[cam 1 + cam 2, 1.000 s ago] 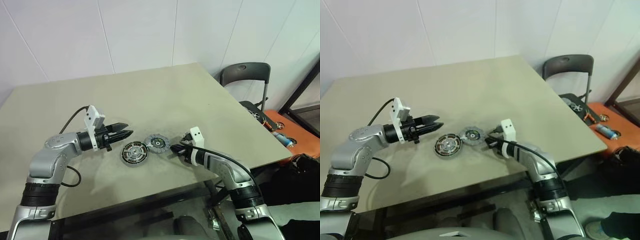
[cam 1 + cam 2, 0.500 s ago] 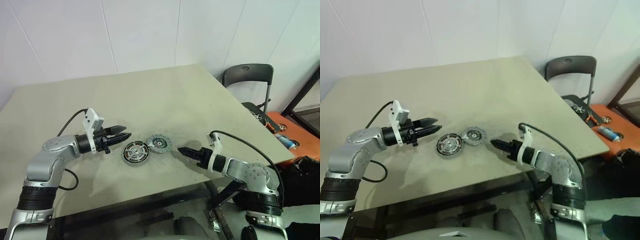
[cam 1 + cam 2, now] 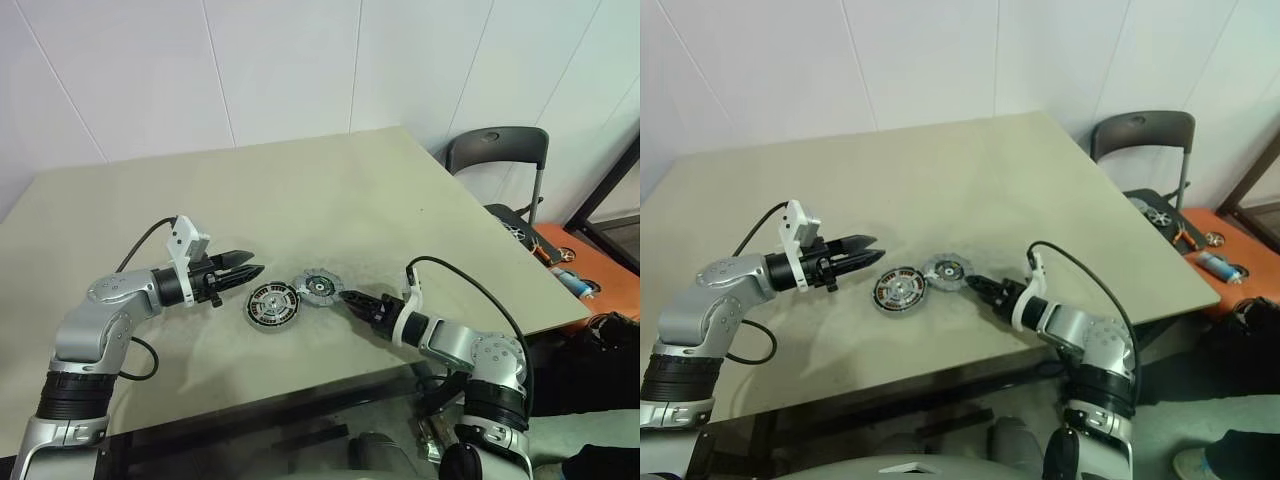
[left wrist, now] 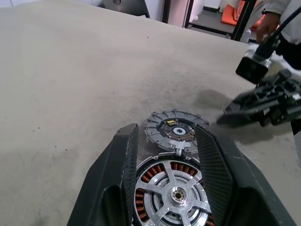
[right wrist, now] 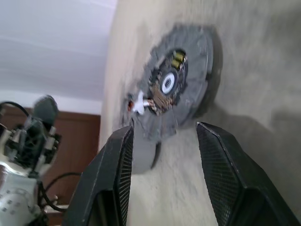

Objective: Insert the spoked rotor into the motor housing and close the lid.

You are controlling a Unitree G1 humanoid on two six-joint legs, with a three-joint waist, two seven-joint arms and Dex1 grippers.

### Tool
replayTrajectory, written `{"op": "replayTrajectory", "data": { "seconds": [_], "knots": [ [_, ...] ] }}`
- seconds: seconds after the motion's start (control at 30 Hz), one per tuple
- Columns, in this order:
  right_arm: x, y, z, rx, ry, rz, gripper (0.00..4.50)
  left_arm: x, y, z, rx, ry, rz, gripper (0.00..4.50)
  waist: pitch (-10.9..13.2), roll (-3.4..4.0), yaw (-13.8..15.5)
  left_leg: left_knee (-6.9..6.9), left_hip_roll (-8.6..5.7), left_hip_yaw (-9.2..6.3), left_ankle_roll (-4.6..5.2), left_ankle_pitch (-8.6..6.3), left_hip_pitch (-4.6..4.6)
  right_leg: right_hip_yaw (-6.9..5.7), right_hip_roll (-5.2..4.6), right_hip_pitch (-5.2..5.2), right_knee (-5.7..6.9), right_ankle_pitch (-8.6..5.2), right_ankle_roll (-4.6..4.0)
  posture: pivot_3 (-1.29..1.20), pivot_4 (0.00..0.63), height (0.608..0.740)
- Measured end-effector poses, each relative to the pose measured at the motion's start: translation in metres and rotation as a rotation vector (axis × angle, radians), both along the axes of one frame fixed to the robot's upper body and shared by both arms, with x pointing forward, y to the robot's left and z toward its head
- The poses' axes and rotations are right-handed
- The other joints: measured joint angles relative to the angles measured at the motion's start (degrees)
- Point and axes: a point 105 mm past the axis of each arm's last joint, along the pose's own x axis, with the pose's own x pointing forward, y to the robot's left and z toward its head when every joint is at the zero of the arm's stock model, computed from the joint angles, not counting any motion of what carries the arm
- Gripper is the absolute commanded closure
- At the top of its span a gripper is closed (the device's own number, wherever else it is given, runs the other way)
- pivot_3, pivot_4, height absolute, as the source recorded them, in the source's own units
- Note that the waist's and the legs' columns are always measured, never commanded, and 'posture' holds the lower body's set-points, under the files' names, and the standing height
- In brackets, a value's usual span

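Note:
The motor housing (image 3: 270, 305) lies flat on the table, and copper coils show between the silver spokes of the spoked rotor (image 4: 171, 195) that sits in it. Just right of it lies the lid (image 3: 318, 287), a grey finned disc with a small hub, touching the housing's edge. My left gripper (image 3: 255, 270) hovers left of the housing, open and empty, pointing across both discs. My right gripper (image 3: 347, 297) lies low on the lid's right side, tips close to its rim. In the right wrist view the right gripper (image 5: 164, 127) is open, with the lid (image 5: 178, 84) ahead of its fingers.
The discs sit near the front middle of a beige table (image 3: 300, 190). A black chair (image 3: 495, 150) stands past the table's right edge, and beside it is an orange surface (image 3: 590, 275) with small tools. A white wall runs behind the table.
My right gripper rolled over, its white camera mount going from the top to the side. It drew back from the lid, then came close again. The left arm kept still.

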Motion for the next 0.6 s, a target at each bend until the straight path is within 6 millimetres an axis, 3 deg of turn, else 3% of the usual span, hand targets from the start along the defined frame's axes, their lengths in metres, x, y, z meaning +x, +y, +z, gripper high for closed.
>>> {"op": "replayTrajectory", "data": {
  "seconds": [0.57,0.6],
  "knots": [
    [0.025,0.013,-0.006,-0.118,-0.066,-0.031,2.29,-0.002,-0.002,-0.002,-0.001,-0.002,0.011,2.46,0.0,-0.05,-1.3,0.24,0.01,0.0,-0.01,0.01,0.1,0.01,0.01,0.26,0.01,-0.07,0.22,0.0,0.0,0.74],
    [0.026,0.014,-0.006,-0.116,-0.07,-0.035,2.46,-0.002,-0.002,-0.002,-0.001,-0.003,0.01,2.46,-0.1,-0.06,-1.3,0.24,0.01,0.0,0.0,0.01,0.11,0.01,0.01,0.26,0.01,-0.07,0.23,0.0,0.0,0.74]
  ]
}}
